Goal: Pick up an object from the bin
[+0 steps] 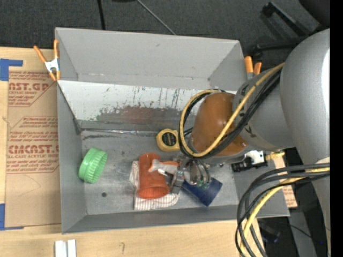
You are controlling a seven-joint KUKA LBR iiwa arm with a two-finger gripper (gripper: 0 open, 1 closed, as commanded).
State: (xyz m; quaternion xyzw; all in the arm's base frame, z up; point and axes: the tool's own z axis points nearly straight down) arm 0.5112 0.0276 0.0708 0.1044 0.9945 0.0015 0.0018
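My gripper (179, 176) is low in the bin's front right part, its metal fingers reaching down between an orange-red cup and a dark blue block. The orange-red cup (151, 182) lies on its side on a pale checked cloth (155, 199), touching the gripper's left side. The dark blue block (206, 191) lies just right of the fingers, near the front wall. A yellow tape roll with a dark centre (168, 139) sits just behind the gripper, by the back slope.
A green ribbed lid (92, 165) lies alone at the left of the bin floor. The arm's orange cover and looping yellow and black cables hang over the bin's right side, hiding the floor there.
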